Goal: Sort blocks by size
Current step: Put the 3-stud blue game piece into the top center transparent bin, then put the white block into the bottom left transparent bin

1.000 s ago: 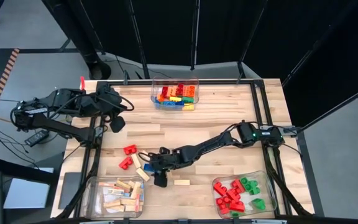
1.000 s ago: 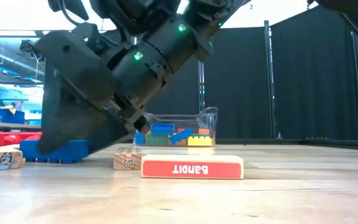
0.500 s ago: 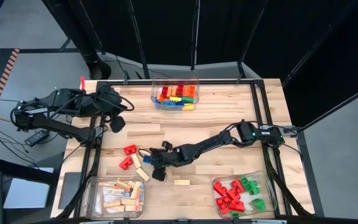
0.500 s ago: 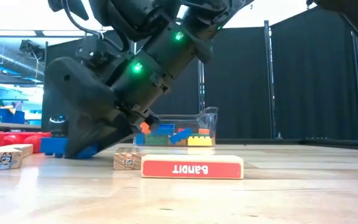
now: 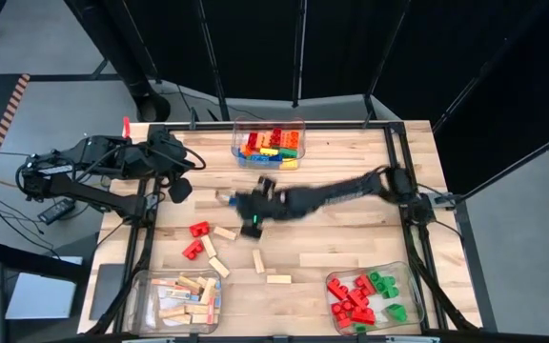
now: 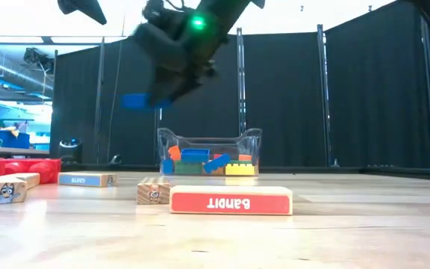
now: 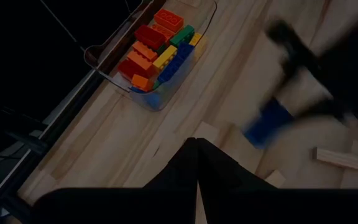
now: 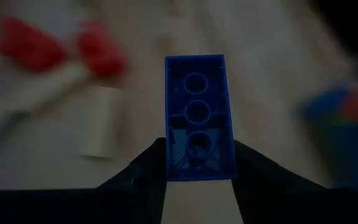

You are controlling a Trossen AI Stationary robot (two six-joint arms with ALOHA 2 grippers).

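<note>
The right tool (image 8: pixel 194 171) grips a blue brick (image 8: pixel 196 115), carrying it probably toward the far bin (image 5: pixel 269 143); next, release above it. The left tool (image 7: pixel 197 180) rests clenched.

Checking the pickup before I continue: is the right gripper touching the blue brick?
Touching. The right wrist view shows the right gripper with both fingers pressed against the blue brick.

Robotics lab: black curtains (image 5: pixel 351 48) round a wood table (image 5: pixel 332 162) w/ framed rig, cables on floor.
</note>
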